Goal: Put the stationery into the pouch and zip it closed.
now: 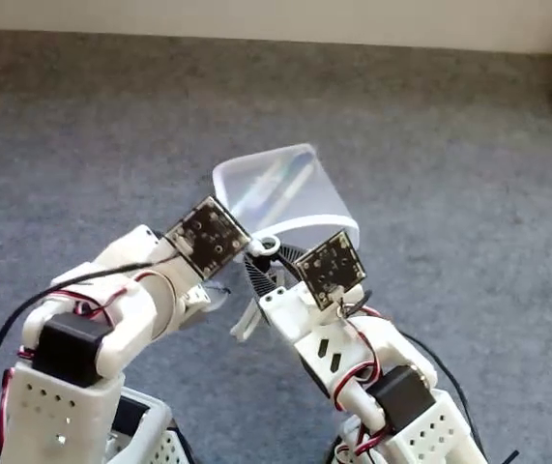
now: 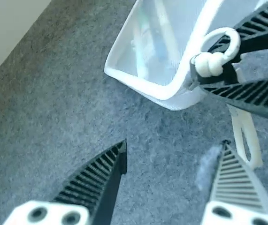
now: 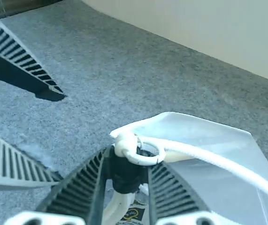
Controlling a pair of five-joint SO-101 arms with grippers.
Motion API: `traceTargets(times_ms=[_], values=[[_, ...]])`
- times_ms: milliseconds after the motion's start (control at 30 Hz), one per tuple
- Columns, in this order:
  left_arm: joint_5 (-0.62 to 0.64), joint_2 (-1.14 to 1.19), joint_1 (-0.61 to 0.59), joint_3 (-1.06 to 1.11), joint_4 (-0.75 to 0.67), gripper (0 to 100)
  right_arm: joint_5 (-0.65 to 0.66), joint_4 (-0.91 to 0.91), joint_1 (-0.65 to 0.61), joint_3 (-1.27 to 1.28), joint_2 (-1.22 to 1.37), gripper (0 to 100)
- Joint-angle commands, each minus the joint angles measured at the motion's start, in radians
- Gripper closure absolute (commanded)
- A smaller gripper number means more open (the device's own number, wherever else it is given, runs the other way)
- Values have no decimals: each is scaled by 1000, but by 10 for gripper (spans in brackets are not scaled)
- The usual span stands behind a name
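At the pouch (image 1: pixel 334 208) corner, my right tool (image 3: pixel 128 171) clamps the zip pull (image 3: pixel 134 149); left tool (image 2: pixel 173 144) hangs wide. I judge the stationery (image 1: pixel 277 182) inside, zipping unfinished.

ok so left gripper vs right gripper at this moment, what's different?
The left gripper is open and holds nothing; the right gripper is shut on the zipper pull. The left gripper hangs over bare carpet beside the pouch; the right gripper sits at the pouch's edge. Both are black, ribbed and near the pouch.
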Motion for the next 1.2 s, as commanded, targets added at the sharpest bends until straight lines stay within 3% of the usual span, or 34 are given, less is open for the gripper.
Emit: traceTargets(times_ms=[0, 533, 933, 1167], values=[[-18, -68, 33, 76, -123, 712, -17, -38, 19, -67, -25, 994], [-20, -150, 64, 433, -580, 713, -17, 12, 18, -85, -27, 994], [-11, -153, 176, 590, -781, 716, -17, 13, 18, -85, -27, 994], [98, -157, 171, 634, -844, 723, -17, 13, 19, -85, -27, 994]])
